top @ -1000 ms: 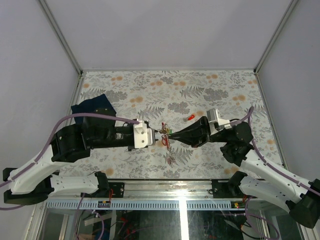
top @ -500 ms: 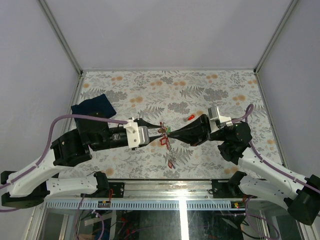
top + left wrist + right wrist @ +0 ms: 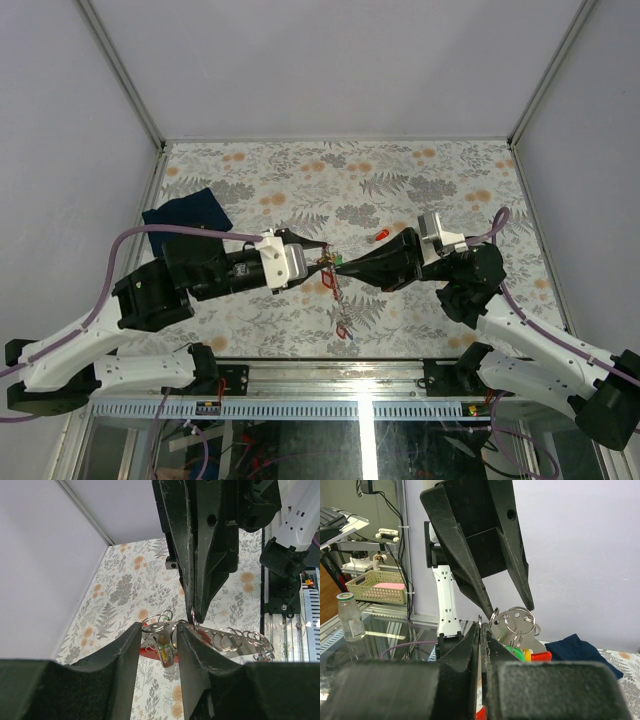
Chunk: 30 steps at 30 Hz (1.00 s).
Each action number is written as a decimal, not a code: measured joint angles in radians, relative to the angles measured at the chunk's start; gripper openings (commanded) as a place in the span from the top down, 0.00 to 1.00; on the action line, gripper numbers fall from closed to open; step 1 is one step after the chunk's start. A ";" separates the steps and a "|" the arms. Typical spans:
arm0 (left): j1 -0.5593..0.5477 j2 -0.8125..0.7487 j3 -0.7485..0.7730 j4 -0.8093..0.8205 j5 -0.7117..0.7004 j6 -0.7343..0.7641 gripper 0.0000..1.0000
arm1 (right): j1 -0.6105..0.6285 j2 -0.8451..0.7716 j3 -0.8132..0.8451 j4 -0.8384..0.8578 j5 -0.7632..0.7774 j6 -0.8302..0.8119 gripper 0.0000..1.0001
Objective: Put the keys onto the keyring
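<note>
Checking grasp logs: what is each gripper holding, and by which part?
Left gripper is letting go of the keyring at its ring-and-fob end. Right gripper is pinched on a thin ring of it, apparently by its edge.

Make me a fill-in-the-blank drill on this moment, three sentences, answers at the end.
1. The right gripper is ___ on a thin ring of the keyring.
2. The loose key, lying on the table beyond the grippers, has a ___ tag.
3. In the top view, the dark blue cloth lies near the table's ___ edge.
Missing words: shut; red; left.
</note>
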 measured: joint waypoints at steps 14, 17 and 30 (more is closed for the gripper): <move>0.000 0.029 -0.020 0.053 -0.010 0.000 0.65 | 0.000 0.000 0.016 -0.009 -0.004 -0.019 1.00; 0.000 0.034 -0.020 0.058 -0.010 0.000 0.65 | 0.000 -0.002 0.019 -0.018 -0.005 -0.039 1.00; 0.000 -0.012 -0.022 0.062 -0.028 -0.004 0.63 | 0.003 -0.039 0.027 -0.140 0.050 -0.179 1.00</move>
